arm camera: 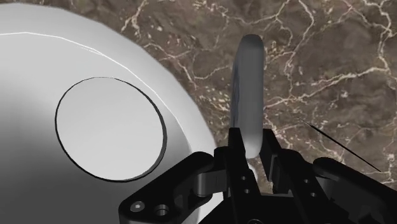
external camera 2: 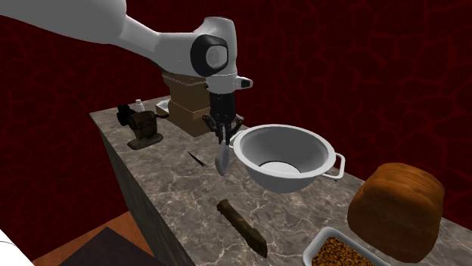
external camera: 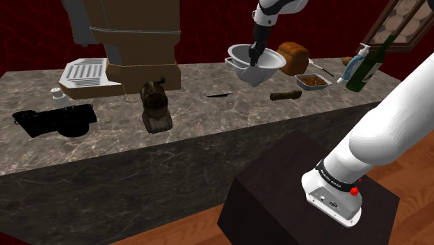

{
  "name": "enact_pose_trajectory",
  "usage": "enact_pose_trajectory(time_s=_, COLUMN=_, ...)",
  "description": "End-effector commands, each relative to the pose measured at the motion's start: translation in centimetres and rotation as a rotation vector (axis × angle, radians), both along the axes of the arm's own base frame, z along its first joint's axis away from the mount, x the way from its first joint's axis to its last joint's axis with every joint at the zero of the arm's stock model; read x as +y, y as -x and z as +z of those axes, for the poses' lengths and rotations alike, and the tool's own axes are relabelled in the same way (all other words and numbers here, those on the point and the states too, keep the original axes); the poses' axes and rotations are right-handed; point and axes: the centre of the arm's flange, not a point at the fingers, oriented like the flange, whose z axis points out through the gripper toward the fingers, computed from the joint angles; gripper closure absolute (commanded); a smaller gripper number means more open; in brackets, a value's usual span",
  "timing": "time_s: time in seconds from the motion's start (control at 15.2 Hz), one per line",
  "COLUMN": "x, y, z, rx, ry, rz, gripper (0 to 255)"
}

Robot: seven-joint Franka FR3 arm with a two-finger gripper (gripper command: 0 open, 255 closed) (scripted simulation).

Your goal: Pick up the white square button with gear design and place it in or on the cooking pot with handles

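- Black gripper (external camera 2: 224, 140), fingers shut on the white button (external camera 2: 222, 160). It pinches the button's top edge, so the thin plate hangs edge-down below the fingertips.
- The button is just outside the grey pot (external camera 2: 253, 168), beside its rim and over bare marble counter (external camera 2: 170, 185), not over the pot's opening.
- Risk: letting go here would prob. drop the button on the counter next to the pot.
- Risk: a sideways move w/o lifting could knock the button's low edge on the rim. That could twist it out of the narrow pinch or shove the pot.
- Wrist view: button (arm camera: 248, 89) is clear of the pot wall (arm camera: 76, 44), w/ a gap of marble between. Grey mottling shows on one face.
- Second exterior view adds height: button seems to hang below rim level. It also shows a pot handle (external camera 2: 338, 165) on the side away from the gripper.
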Motion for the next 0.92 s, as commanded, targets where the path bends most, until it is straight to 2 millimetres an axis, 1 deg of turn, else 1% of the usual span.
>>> enact_pose_trajectory(time_s=0.0, x=0.0, y=0.1, z=1.0, rx=0.0, ry=0.0, rz=0.0, gripper=255)
enact_pose_trajectory(time_s=0.86, x=0.0, y=0.1, z=7.8, rx=0.0, ry=0.0, rz=0.0, gripper=255)
